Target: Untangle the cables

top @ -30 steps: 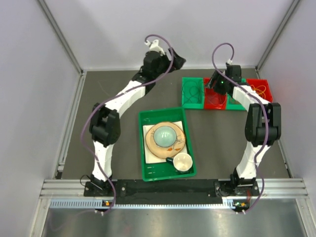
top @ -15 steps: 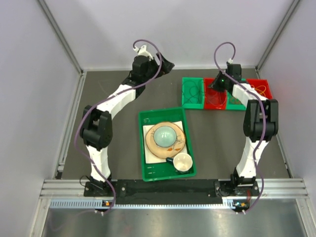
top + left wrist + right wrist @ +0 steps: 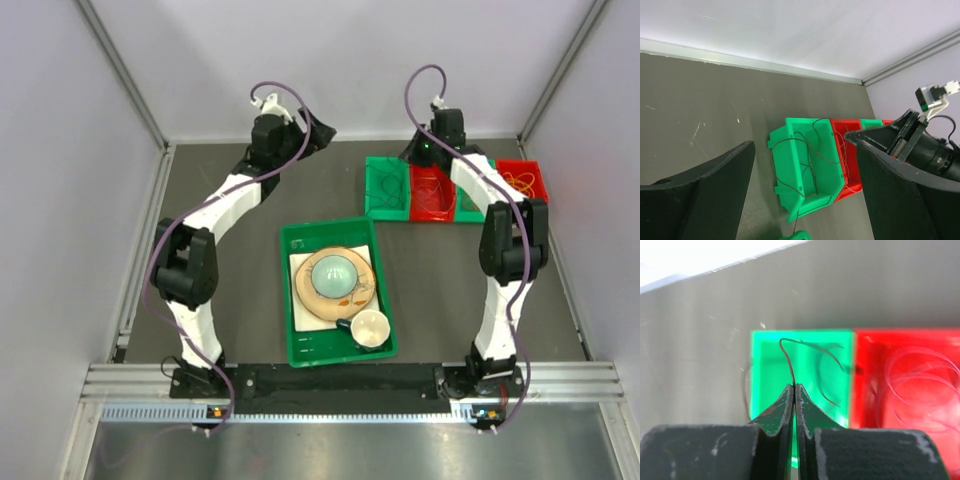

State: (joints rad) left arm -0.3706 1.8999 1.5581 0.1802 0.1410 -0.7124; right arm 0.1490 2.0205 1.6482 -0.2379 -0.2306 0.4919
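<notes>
In the right wrist view my right gripper is shut on a thin dark cable that rises from the jaw tips in a hook above the left green bin. More dark cables lie in that bin, and pale red cables lie in the red bin beside it. From above, the right gripper hovers at the back of those bins. My left gripper is open and empty, off to the left near the back wall. In its wrist view the left gripper frames the green bin and dark cable.
Four bins stand in a row: green, red, green, and red holding yellow-orange cables. A green tray in the middle carries a plate, a bowl and a cup.
The right gripper closed on a dark cable and moved left and back over the left green bin. The left arm swung left, away from the bins, still open.
</notes>
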